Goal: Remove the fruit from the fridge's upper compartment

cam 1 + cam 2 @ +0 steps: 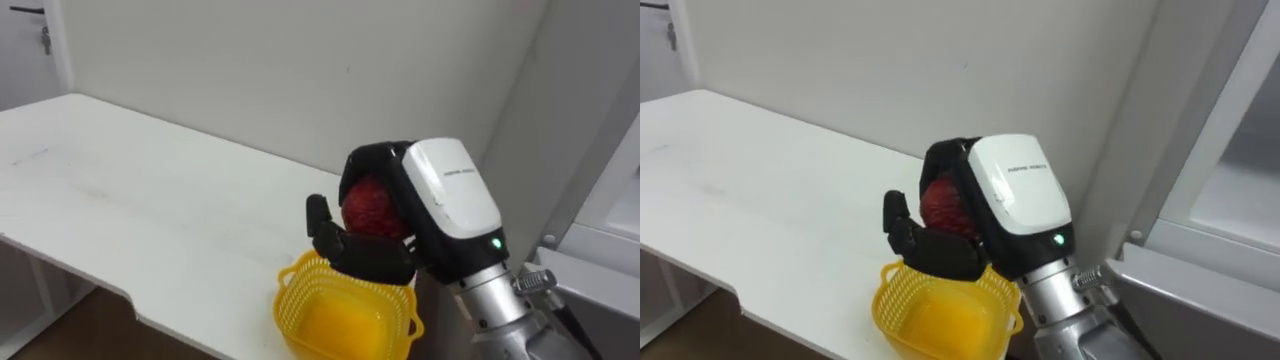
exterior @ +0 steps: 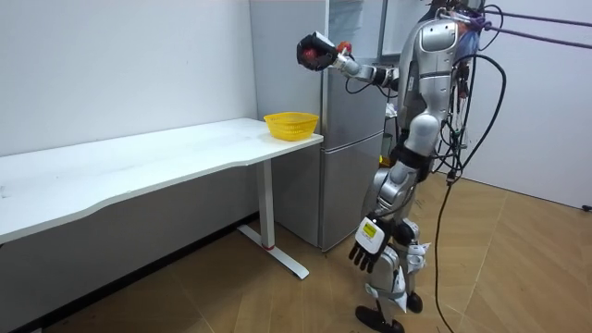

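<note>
A red round thing (image 1: 372, 205) with a bumpy surface sits in my right hand (image 1: 450, 200), whose fingers are curled round it. The hand hovers well above a yellow mesh basket (image 1: 300, 278) that stands at the right end of the white table (image 1: 150, 200). In the room view I stand in front of the grey fridge (image 2: 356, 129), my right arm stretched out toward the room view's left, the red thing (image 2: 305, 54) held high over the basket (image 2: 290, 123). My left hand (image 2: 367, 248) hangs by my thigh with its fingers relaxed.
The fridge (image 1: 1230, 190) stands against the table's right end, its pale upper part close beside my right forearm. A plain wall runs behind the table. The table top stretches far to the left of the basket. The floor is wood.
</note>
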Robot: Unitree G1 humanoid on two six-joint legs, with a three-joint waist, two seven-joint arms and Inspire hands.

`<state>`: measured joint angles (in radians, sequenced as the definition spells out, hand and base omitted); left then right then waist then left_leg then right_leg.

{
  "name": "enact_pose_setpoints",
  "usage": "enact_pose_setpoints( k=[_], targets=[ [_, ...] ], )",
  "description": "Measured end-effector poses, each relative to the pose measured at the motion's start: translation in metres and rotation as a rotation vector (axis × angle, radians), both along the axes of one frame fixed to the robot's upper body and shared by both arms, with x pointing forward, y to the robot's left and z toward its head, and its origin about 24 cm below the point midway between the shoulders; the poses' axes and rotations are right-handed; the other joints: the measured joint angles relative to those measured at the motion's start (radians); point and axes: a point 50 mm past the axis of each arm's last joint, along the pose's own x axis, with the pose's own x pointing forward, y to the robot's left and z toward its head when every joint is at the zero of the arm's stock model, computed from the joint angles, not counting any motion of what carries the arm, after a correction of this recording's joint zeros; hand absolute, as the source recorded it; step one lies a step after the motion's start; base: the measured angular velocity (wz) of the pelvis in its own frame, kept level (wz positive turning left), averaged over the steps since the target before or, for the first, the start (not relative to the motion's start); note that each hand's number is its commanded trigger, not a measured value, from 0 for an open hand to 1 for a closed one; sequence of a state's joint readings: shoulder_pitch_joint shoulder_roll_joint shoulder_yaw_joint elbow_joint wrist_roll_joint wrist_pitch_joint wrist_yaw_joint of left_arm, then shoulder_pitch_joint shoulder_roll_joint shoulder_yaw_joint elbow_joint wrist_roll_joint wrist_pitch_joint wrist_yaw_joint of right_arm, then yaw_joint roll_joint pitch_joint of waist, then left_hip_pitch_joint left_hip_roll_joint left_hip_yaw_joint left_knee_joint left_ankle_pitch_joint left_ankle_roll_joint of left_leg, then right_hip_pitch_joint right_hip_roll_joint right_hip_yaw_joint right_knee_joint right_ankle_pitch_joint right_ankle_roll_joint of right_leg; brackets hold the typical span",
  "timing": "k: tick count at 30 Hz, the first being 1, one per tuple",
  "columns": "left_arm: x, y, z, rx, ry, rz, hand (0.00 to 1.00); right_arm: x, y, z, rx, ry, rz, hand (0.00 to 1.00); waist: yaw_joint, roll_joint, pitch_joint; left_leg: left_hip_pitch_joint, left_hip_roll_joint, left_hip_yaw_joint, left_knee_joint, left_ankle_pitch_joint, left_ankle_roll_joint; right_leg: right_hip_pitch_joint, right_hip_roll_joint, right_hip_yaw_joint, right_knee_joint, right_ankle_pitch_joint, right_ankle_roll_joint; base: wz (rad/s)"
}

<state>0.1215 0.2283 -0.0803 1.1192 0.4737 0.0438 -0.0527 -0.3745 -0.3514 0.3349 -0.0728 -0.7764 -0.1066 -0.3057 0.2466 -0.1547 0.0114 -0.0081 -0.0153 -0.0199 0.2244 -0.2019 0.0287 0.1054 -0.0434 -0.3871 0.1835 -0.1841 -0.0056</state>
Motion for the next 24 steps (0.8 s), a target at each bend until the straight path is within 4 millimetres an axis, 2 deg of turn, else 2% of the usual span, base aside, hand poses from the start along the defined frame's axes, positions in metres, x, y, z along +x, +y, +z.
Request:
enact_pose_setpoints(
  k=[3,7,12,16,24],
  targets=[
    [-0.002,0.002,0.0,0.006,0.004,-0.002,0.0,0.005,-0.002,-0.012,-0.019,0.047,-0.015,1.0,0.005,-0.002,0.0023,0.0,-0.002,-0.021,0.01,0.0,0.0,0.013,0.0,-0.014,0.0,-0.001,0.002,0.27],
    [-0.007,0.004,0.0,0.006,0.022,0.0,0.0,0.011,-0.008,-0.029,-0.043,0.124,-0.056,1.0,0.009,-0.008,0.006,-0.012,-0.014,-0.045,0.014,0.0,0.001,0.013,-0.007,-0.03,0.002,-0.009,0.015,0.16],
    [-0.012,0.006,0.0,0.01,0.051,0.007,0.0,0.015,-0.011,-0.04,-0.058,0.171,-0.084,1.0,0.016,-0.009,0.0053,-0.025,-0.017,-0.049,0.016,0.003,0.004,0.004,-0.01,-0.04,0.002,-0.01,0.015,0.04],
    [-0.008,0.007,0.001,0.012,0.043,0.007,0.0,0.019,-0.018,-0.054,-0.079,0.23,-0.118,1.0,0.04,-0.009,0.0051,-0.033,-0.018,-0.052,0.016,0.004,0.005,-0.004,-0.01,-0.037,0.001,-0.01,0.015,0.01],
    [-0.003,0.006,0.001,0.002,0.036,0.002,0.0,0.023,-0.028,-0.072,-0.121,0.303,-0.181,1.0,0.062,-0.007,0.0071,-0.056,-0.02,-0.065,0.031,0.004,0.005,-0.021,-0.011,-0.038,0.002,-0.01,0.015,0.06]
  ],
)
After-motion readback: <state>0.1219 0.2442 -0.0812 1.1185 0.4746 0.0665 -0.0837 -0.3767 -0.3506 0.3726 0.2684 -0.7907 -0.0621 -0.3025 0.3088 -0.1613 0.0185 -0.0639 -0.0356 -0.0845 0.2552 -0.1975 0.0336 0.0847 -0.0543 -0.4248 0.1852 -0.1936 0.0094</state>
